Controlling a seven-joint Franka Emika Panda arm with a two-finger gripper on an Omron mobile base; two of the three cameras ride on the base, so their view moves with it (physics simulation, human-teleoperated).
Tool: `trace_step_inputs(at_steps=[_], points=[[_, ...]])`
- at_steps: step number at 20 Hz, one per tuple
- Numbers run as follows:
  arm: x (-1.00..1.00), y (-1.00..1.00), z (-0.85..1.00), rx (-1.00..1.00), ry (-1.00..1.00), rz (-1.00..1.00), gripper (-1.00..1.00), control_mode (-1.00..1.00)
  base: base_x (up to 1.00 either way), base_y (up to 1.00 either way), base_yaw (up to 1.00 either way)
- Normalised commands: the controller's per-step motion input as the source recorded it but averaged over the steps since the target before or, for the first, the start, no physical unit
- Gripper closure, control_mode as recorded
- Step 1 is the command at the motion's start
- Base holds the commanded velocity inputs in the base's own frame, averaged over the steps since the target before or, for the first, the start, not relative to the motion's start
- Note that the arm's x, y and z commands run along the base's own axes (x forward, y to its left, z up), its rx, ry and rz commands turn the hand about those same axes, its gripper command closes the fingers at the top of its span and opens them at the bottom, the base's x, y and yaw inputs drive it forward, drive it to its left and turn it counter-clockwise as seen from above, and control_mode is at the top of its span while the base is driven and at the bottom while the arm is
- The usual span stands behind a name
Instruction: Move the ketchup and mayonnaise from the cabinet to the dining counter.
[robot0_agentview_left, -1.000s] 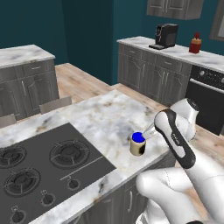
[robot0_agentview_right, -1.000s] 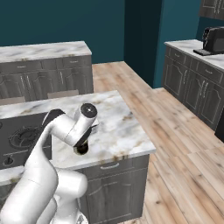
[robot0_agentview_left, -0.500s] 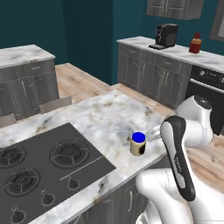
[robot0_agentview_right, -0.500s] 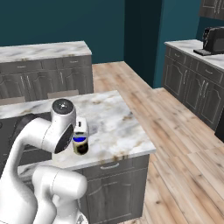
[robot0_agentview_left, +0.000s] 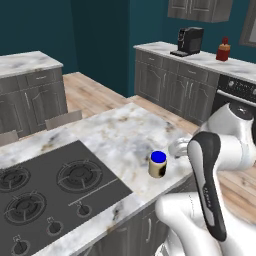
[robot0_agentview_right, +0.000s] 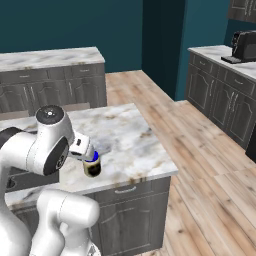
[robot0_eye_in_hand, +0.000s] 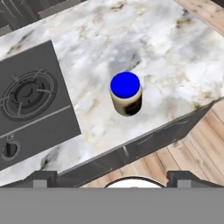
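Here, you are looking at the dining counter, a long island with a white-grey marble top veined in brown and grey and a dark grey base. The mayonnaise stands upright on it, right of centre in the left base frame, close to the near edge and apart from the black cooktop that fills the lower left. In the hand view the jar sits just above mid-frame, blue lid up, on bare marble, with the cooktop at the left and the counter's edge running diagonally below it.

Your gripper is spread wide and has hold of nothing; its two dark tips stand at the bottom of the hand view, well clear of the jar. In the right base view the jar shows left of centre, partly behind the arm.

Around the island you have a light wood plank floor and teal walls. A marble counter at the upper right of the left base frame carries a black coffee machine and a brownish-red bottle. A second grey counter unit sits at the upper left of the right base frame.
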Motion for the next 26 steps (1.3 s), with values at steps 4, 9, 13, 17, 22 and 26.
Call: trace_step_inputs(at_steps=[4, 9, 13, 17, 22, 26], points=[[-0.15, 0.0, 0.28, -0.02, 0.0, -0.06, -1.0, -1.0, 0.0, 0.0, 0.0], [-0.21, 0.0, 0.35, -0.12, 0.0, -0.11, -1.0, -1.0, 0.0, 0.0, 0.0], [-0.27, 0.0, 0.34, -0.16, 0.0, -0.1, -1.0, -1.0, 0.0, 0.0, 0.0], [-0.24, 0.0, 0.21, -0.1, 0.0, -0.05, -1.0, -1.0, 0.0, 0.0, 0.0], [-0.26, 0.0, 0.09, -0.02, 0.0, 0.0, -1.0, -1.0, 0.0, 0.0, 0.0], [-0.34, 0.0, 0.0, 0.0, -0.01, 0.0, -1.0, -1.0, 0.0, 0.0, 0.0]])
